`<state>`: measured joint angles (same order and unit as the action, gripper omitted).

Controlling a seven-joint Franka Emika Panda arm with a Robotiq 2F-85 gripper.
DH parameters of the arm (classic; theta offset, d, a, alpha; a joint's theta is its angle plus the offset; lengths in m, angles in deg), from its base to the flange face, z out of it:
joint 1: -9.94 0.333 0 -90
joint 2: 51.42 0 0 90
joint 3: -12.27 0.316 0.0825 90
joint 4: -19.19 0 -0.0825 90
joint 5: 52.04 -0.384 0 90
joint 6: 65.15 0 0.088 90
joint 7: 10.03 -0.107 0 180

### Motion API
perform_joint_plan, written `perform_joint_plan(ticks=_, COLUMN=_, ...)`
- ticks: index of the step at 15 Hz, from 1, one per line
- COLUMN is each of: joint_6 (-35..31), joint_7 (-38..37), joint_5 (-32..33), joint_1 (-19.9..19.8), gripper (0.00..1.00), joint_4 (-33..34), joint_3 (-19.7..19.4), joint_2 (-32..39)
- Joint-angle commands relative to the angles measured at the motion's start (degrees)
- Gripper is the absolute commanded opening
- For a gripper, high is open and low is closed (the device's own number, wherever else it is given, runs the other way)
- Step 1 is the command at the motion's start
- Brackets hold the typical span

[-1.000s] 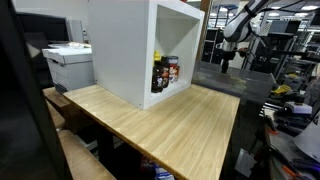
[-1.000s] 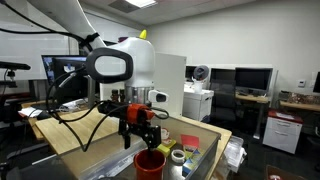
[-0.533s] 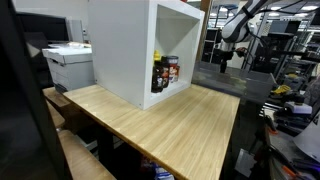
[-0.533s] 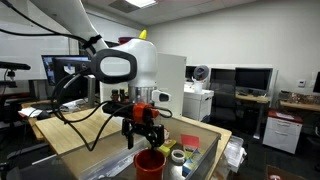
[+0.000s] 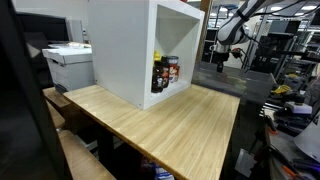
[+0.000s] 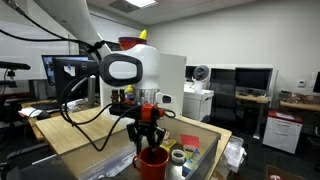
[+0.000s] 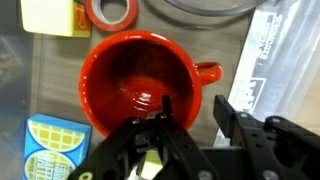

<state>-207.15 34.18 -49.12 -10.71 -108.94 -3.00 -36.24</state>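
Observation:
A red mug [image 7: 140, 70] stands upright below my gripper [image 7: 193, 108], its handle [image 7: 207, 72] pointing right in the wrist view. One black finger [image 7: 165, 108] reaches inside the mug and the other finger [image 7: 222, 112] hangs outside its wall, just below the handle. The jaws straddle the rim, partly closed, with a gap still showing at the outer finger. In an exterior view the gripper [image 6: 150, 148] hangs straight down onto the mug [image 6: 152, 164] in a shallow bin. In an exterior view the arm [image 5: 232, 28] is small and far at the back, and the mug is hidden.
Around the mug lie a red tape roll [image 7: 112, 10], a yellow pad [image 7: 50, 15], a blue-and-yellow packet [image 7: 52, 148] and a white wrapper [image 7: 262, 60]. A white open cabinet [image 5: 140, 45] with bottles [image 5: 166, 72] stands on a wooden table [image 5: 180, 125].
The gripper has come down onto the mug's rim and turned a little. Its jaws have narrowed from wide open to about half.

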Motion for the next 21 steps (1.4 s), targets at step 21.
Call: perform_joint_plan(ticks=21, joint_6=1.69, joint_7=-11.15, joint_5=20.97, joint_1=0.9, gripper=0.02, joint_4=-6.68, joint_3=-5.34, joint_2=-6.47)
